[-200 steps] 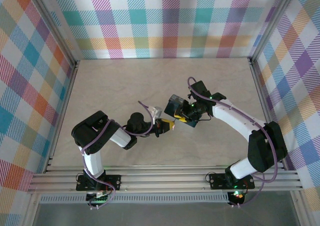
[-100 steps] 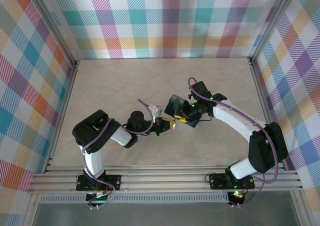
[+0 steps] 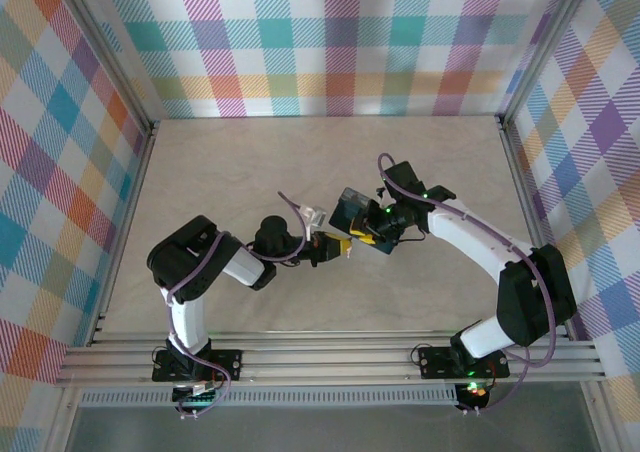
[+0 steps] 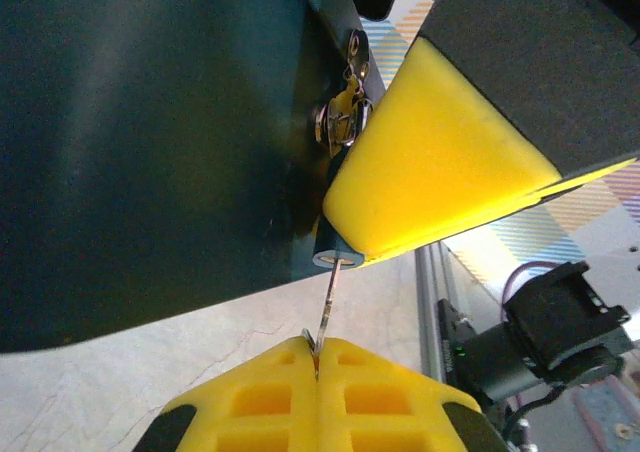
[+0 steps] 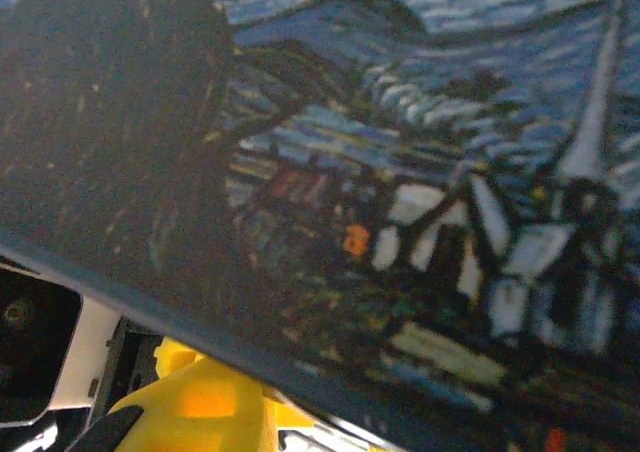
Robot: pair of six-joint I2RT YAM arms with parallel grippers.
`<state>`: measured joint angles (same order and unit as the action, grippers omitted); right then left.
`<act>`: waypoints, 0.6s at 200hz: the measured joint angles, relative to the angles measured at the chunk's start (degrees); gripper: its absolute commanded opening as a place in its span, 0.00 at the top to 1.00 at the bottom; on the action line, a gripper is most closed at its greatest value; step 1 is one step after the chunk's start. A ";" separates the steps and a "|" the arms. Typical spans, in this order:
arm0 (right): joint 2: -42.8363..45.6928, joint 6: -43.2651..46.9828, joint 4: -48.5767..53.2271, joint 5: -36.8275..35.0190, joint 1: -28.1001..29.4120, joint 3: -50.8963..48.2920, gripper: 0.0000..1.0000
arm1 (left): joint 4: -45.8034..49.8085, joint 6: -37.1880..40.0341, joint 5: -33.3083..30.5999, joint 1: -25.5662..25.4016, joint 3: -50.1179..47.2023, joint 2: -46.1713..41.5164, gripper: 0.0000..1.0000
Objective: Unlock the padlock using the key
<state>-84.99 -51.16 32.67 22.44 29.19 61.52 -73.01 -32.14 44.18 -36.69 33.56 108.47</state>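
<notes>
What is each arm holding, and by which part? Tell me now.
The left fingers pinch the key by its near end, tip at the padlock. The right fingers seem to clamp the printed box by its edge.

The key — a thin silvery blade pinched in the left jaws — stands almost upright, tip meeting the bluish round end of the dark padlock beside the box.
</notes>
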 measured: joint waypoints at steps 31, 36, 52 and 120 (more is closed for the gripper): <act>0.04 1.49 -1.84 0.63 -0.74 -1.27 1.00 | 2.14 -3.19 3.39 0.55 2.08 0.76 1.00; 0.04 1.81 -2.08 0.81 -0.74 -1.49 1.00 | 2.29 -3.56 3.69 0.61 2.16 0.76 1.00; 0.04 2.58 -2.36 1.11 -0.72 -1.81 1.00 | 2.56 -4.57 4.61 0.85 2.23 0.76 1.00; 0.07 4.61 -3.19 2.75 -0.74 -2.23 1.00 | 2.60 -6.51 6.38 1.64 2.32 0.76 1.00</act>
<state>-84.93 -46.54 29.47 25.19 28.45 59.29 -70.41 -38.65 50.57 -35.05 35.88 109.23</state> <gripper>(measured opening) 0.225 0.041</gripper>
